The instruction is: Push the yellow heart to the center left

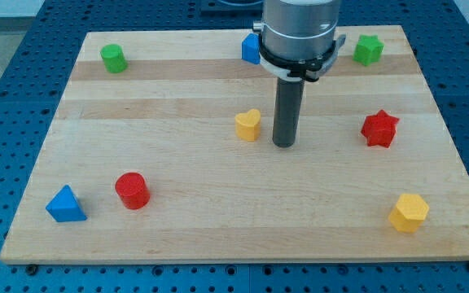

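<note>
The yellow heart lies near the middle of the wooden board, a little above centre. My tip rests on the board just to the heart's right, a small gap apart from it. The dark rod rises from the tip to the grey arm body at the view's top.
A green cylinder sits at top left, a blue block at top centre partly behind the arm, a green block at top right. A red star is at right, a yellow hexagon bottom right, a red cylinder and blue triangle bottom left.
</note>
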### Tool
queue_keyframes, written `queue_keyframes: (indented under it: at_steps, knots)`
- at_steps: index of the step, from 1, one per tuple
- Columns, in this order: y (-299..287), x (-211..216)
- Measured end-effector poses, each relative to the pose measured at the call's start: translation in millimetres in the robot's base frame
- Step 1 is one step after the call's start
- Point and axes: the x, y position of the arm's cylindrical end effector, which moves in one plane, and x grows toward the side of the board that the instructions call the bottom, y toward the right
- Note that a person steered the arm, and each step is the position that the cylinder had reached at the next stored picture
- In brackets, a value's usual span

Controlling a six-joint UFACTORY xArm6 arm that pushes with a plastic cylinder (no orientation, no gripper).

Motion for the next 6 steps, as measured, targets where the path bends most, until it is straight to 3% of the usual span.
queue_keyframes:
  at_steps: [1, 6]
  knots:
    - [-16, -29]
    - [-146, -31]
